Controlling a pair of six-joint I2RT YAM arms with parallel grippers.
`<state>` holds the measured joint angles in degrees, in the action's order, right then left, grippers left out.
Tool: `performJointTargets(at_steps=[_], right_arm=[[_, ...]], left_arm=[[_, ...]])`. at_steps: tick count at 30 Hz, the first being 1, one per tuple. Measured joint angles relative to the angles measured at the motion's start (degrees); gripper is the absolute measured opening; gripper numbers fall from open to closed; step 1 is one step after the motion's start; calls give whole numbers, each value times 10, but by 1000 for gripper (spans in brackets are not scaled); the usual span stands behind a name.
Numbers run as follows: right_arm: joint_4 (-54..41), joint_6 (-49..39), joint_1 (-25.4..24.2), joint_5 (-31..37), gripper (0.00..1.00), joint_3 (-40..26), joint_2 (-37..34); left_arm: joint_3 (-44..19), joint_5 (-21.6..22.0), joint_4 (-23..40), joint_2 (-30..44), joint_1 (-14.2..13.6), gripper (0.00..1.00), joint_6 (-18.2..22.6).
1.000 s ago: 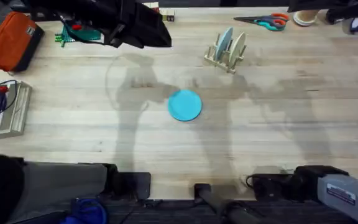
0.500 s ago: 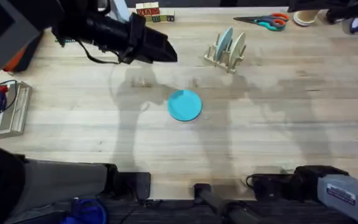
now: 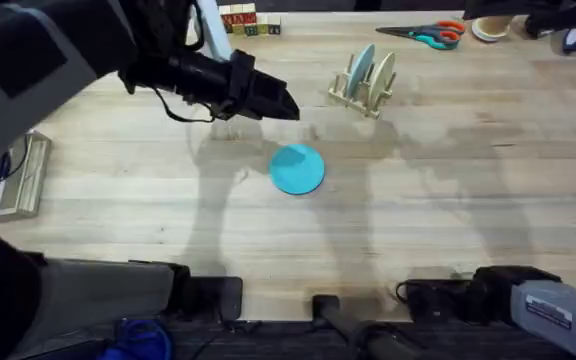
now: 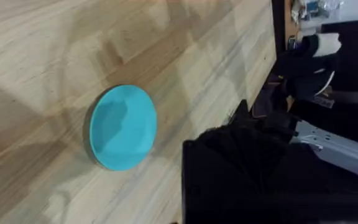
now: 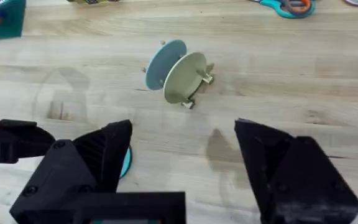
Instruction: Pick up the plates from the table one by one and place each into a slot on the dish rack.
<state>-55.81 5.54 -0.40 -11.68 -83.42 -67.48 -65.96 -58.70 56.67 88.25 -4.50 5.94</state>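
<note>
While flat, round turquoise plate [image 3: 297, 168]

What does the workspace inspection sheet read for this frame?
Surface: wood-plank table, shadowed mid-field.
Job's things: turquoise plate flat on the table; pale blue plate and cream plate upright in the dish rack.
Clutter: scissors, lettered blocks along the far edge.
Grippers: left pincer above the table, far-left of the turquoise plate; right pincer open.
Cables: black cable on the left arm.
Surroundings: box of cables at the left edge, dark robot mounts along the near edge.
</note>
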Motion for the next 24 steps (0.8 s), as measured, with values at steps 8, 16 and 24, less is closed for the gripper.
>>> performJointTargets(at_steps=[8,16,24], right_arm=[[0,0,0,0,995,0,0],[0,0,0,0,994,0,0],[0,0,0,0,994,0,0]], left_arm=[[2,5,-6,0,-2,42,-8],[2,16,-10,13,-11,42,-18],[3,15,-13,67,-25,42,-21]])
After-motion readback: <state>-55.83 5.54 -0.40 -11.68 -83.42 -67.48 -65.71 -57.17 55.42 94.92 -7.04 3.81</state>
